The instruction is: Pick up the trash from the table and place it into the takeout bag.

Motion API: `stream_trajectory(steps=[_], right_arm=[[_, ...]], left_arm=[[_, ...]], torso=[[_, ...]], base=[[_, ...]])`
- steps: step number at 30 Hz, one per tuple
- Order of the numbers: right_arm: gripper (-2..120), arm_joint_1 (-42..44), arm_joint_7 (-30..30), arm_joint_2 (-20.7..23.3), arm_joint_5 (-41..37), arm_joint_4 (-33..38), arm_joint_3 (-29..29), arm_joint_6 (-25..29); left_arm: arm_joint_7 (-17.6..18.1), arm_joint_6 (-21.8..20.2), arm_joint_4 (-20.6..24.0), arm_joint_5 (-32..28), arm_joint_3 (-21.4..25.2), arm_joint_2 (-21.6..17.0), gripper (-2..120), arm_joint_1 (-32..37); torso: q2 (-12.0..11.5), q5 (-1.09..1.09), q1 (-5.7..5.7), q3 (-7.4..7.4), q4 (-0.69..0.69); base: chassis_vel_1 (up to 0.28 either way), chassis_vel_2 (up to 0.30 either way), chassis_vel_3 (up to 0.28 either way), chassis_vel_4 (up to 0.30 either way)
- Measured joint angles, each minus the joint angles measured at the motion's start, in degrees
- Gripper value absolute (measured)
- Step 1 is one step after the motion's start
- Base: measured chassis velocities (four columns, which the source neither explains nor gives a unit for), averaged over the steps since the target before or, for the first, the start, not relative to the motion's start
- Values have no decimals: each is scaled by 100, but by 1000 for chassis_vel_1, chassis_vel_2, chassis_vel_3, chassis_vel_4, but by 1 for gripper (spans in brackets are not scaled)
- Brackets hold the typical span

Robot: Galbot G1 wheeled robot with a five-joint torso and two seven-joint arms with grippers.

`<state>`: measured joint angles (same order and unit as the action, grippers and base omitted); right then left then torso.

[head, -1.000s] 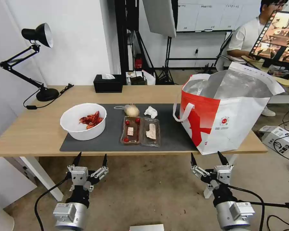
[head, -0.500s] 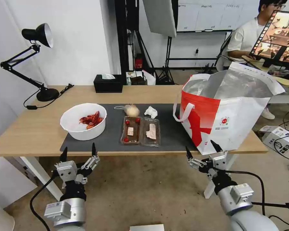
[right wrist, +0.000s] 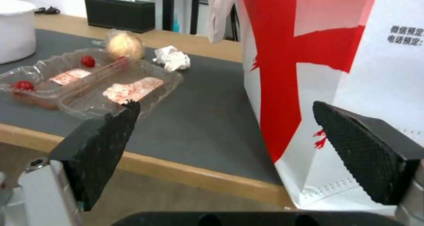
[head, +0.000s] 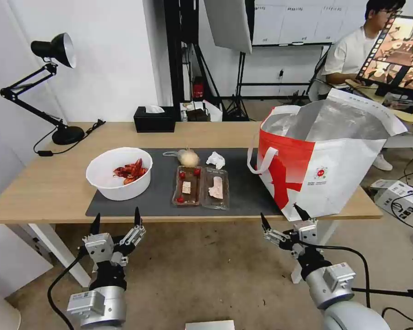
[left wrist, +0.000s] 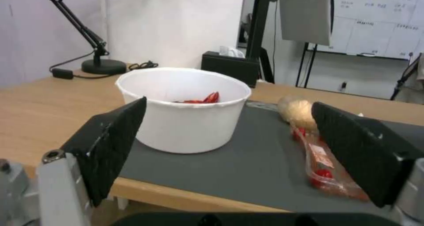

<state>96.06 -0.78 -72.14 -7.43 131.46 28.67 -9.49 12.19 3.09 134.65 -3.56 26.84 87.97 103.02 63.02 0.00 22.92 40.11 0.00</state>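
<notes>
In front of the table (head: 41, 192) edge, the left gripper (head: 116, 220) and right gripper (head: 281, 215) hang with jaws spread and empty. At the left of the mat, the bowl (head: 119, 183) of shells looks rigid, likely best pinched at its rim; the thin tray (head: 201, 187) appears flimsy.

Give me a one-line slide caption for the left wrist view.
Open left gripper at the table edge, facing the white bowl of crayfish shells on the grey mat.

walls: white | floor: bare concrete (head: 206, 275) | desk lamp (head: 55, 50) — black (far left) | whiteboard (head: 298, 20) — behind
</notes>
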Motion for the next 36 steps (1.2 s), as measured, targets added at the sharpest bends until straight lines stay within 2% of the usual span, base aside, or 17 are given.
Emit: stream_trajectory(steps=[5,13,15,16,17,19,21,22,23,27,30,31,33,35,36], right_arm=[[100,22,-22,-26,-39,2,-63,3],[100,6,-301,-27,-874,24,-279,8],[100,-111,-641,-22,-1971,138,-550,-31],[100,-149,-734,-22,-2292,177,-612,-61],[100,-149,-734,-22,-2292,177,-612,-61],[100,-374,-1104,-23,-3634,311,-832,-141],[100,-421,-1164,-22,-3876,319,-869,-144],[100,-552,-1343,-13,-4541,326,-965,-141],[100,-627,-1430,-10,-4840,321,-1019,-125],[100,-793,-1632,-20,-5360,253,-1140,-35],[100,-1193,-2234,-120,-6243,132,-1361,40],[100,-1193,-2234,-120,-6243,132,-1361,40],[100,-1550,-2734,-295,-6705,-2,-1548,54],[100,-1629,-2824,-346,-6790,-37,-1587,58],[100,-1830,-3050,-495,-7002,-141,-1685,68]], left_arm=[[-34,0,12,0,-1,0,100,36],[-325,15,78,-50,45,-67,100,150],[-419,16,105,-105,77,-124,100,191],[-432,16,111,-114,86,-140,100,200],[-432,16,111,-114,86,-140,100,200],[-477,15,141,-147,126,-206,100,237],[-487,13,147,-153,136,-219,100,248],[-507,11,167,-158,154,-246,100,277],[-510,8,174,-159,161,-253,100,291],[-511,1,186,-159,194,-262,100,320],[-510,-5,190,-144,258,-271,100,368],[-510,-5,190,-144,258,-271,100,368],[-509,-7,190,-127,305,-277,100,401],[-509,-7,188,-122,312,-275,100,407],[-507,-9,177,-111,327,-258,100,422]], torso=[[0,0,0,0,0],[0,0,0,0,0],[0,0,0,0,0],[0,-1,0,0,0],[0,-1,0,0,0],[0,-1,0,0,1],[0,-1,0,0,0],[0,0,0,0,0],[0,0,0,0,0],[0,-1,0,0,0],[0,0,0,0,0],[0,0,0,0,0],[0,-1,0,0,0],[0,0,0,0,1],[0,-1,0,0,1]], base=[[0,0,0,0],[0,0,0,0],[0,0,0,0],[0,0,0,0],[0,0,0,0],[0,0,0,0],[0,0,0,0],[0,0,0,0],[0,0,0,0],[0,0,0,0],[0,0,0,0],[0,0,0,0],[0,0,0,0],[0,0,0,0],[0,0,0,0]])
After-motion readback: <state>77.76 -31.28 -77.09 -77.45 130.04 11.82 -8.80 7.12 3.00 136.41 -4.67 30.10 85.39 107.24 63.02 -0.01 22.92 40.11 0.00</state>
